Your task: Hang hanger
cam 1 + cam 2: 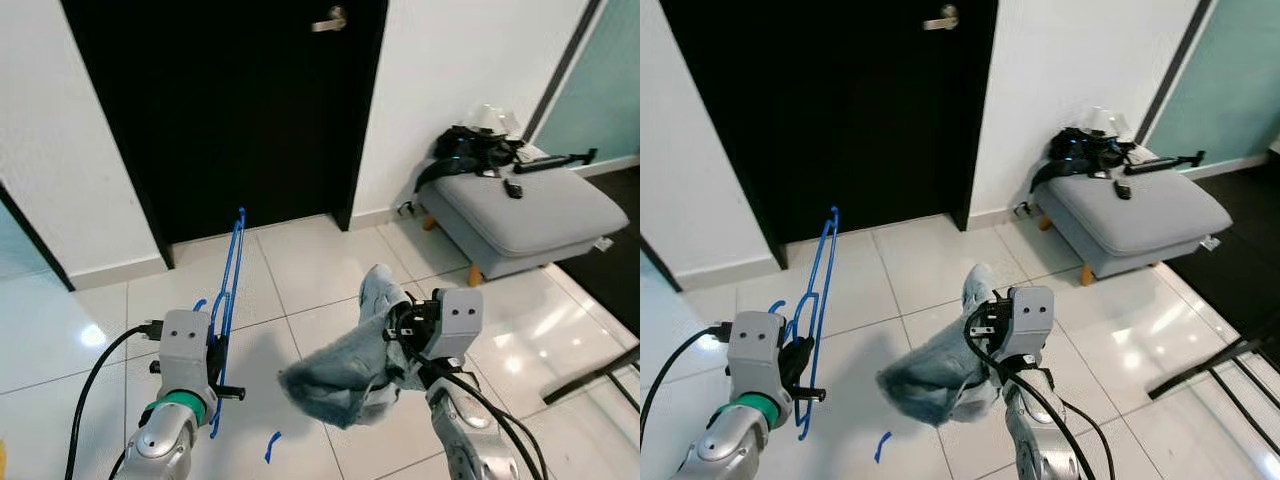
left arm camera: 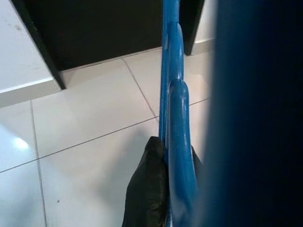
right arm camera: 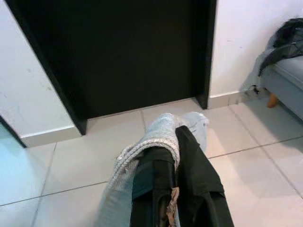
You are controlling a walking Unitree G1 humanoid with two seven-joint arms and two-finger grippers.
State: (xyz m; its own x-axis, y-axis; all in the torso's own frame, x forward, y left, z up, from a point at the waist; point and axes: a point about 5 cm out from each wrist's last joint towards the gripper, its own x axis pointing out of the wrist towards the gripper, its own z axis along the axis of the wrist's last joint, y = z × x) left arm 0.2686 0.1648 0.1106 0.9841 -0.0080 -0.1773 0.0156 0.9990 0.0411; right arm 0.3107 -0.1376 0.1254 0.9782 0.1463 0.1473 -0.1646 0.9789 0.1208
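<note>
So the left gripper (image 1: 222,372) is clamped on a blue hanger (image 1: 231,300), fingers pinching the thin frame low down while the rest of it sticks up and away toward the door (image 1: 230,100), held in the air over the floor (image 1: 300,270). In the left wrist view you can see a black finger (image 2: 149,189) pressed right against the blue bar (image 2: 177,142), with a big blurry blue shape blocking the side of that shot. The right gripper (image 1: 405,345) is closed on a grey cloth (image 1: 350,365), a bunched-up knit thing that droops down toward the robot's left and pokes up a bit past the fingertips; the right wrist view shows it wrapped over just the left black finger. Both arms are up in front of the robot, hanger on the left, cloth on the right, not touching each other. Straight ahead is a dark closed door with a silver handle (image 1: 330,20), white walls on both sides. Off to the right there's a grey ottoman (image 1: 530,205) on wooden legs with a black bag (image 1: 465,150) and some small dark gadgets piled on it. One small blue scrap on the glossy white tiles near the robot, and some dark metal bars (image 1: 600,375) at the far right edge
</note>
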